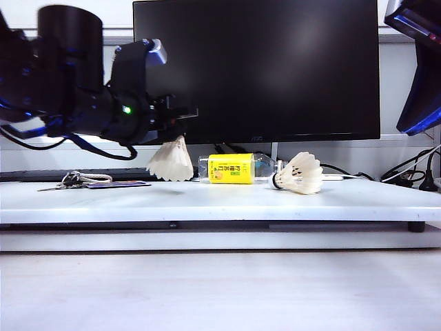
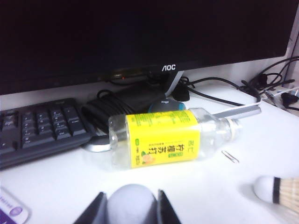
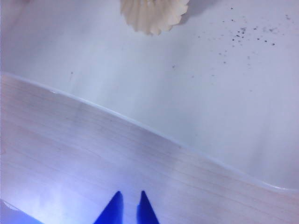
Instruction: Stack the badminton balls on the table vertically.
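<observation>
My left gripper (image 1: 177, 135) hangs above the left part of the white table (image 1: 220, 200), shut on the cork tip of one badminton ball (image 1: 171, 161), whose feather skirt points down just above the tabletop. In the left wrist view that rounded white cork (image 2: 132, 205) fills the gap between the left gripper's (image 2: 131, 192) fingers. The other badminton ball (image 1: 300, 172) lies on its side to the right, cork toward the bottle; it shows as well in the left wrist view (image 2: 276, 189) and the right wrist view (image 3: 153, 14). My right gripper (image 3: 128, 195) is shut and empty over the wood-grain surface.
A clear bottle with a yellow label (image 1: 231, 168) lies between the two balls, in front of the black monitor (image 1: 255, 69). A keyboard (image 2: 37, 126) and keys (image 1: 76, 179) sit at the left, a paper clip (image 2: 229, 156) near the bottle, cables (image 1: 406, 176) at the right.
</observation>
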Robot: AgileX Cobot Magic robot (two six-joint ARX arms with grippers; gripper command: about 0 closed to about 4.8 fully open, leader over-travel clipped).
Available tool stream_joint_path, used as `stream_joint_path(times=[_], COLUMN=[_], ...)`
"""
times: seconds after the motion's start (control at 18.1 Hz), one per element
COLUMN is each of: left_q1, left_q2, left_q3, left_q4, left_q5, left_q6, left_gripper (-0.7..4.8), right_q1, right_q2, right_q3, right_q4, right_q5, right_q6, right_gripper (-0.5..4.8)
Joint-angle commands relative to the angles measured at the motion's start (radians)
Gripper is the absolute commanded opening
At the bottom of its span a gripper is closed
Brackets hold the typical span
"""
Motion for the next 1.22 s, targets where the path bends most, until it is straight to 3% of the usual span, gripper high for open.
stream_joint_path(times=[0.06,0.28,0.44,1.22], left_q1=[0.0,0.0,0.0,-0.026], left_q2=[0.04,0.077,0.077,0.067], left_q3=[0.029,0.047,0.047,0.046], left_q4=[0.013,0.014,0.018,-0.032], left_q5=[-0.003,-0.003,-0.003,0.005], left_q6=[0.035,0.043,0.05,0.06], left_gripper=[1.25,1.25,1.62,1.61], right_q1=[0.0,0.0,0.0,0.0], right_q2=[0.0,0.006,0.006,0.006], right_q3=[0.003,0.003,0.003,0.003], right_q4=[0.017,0.018,0.017,0.024], right_q5=[-0.003,-0.003,-0.003,-0.003], right_q6=[-0.007,-0.007,-0.01,-0.01], right_gripper=[0.53,0.53,0.53,0.53])
